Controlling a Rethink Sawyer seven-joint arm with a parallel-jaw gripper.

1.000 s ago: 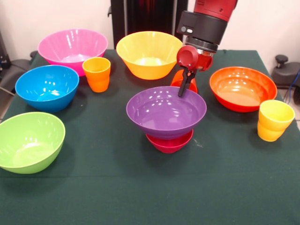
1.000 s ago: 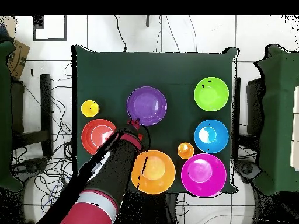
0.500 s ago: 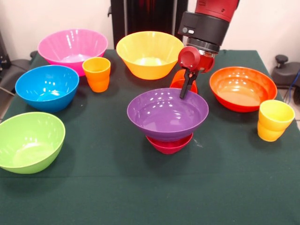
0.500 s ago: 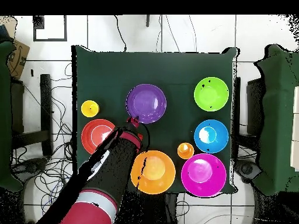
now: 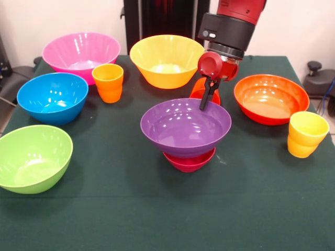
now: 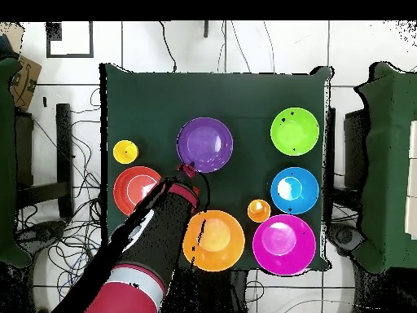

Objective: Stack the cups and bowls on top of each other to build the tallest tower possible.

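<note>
My gripper [image 5: 205, 103] is shut on the far rim of the wide purple bowl [image 5: 183, 128], which sits over the small magenta-red bowl [image 5: 189, 158] at mid-table. I cannot tell whether the two touch. The plain red-orange cup [image 5: 199, 90] stands just behind the gripper, mostly hidden. The ribbed orange cup [image 5: 108, 82] stands left, and the ribbed yellow cup [image 5: 306, 134] at the right edge. In the overhead view the gripper [image 6: 186, 170] meets the purple bowl [image 6: 204, 144] at its lower left rim.
The other bowls ring the table: pink [image 5: 81, 51] and yellow [image 5: 166, 60] at the back, blue [image 5: 52, 97] and green [image 5: 31, 157] on the left, orange-red [image 5: 270, 98] on the right. The dark green cloth [image 5: 157, 209] covers the table.
The purple bowl and gripper nudged slightly right, then back left. They end almost where they were a second ago. Nothing else has moved.
</note>
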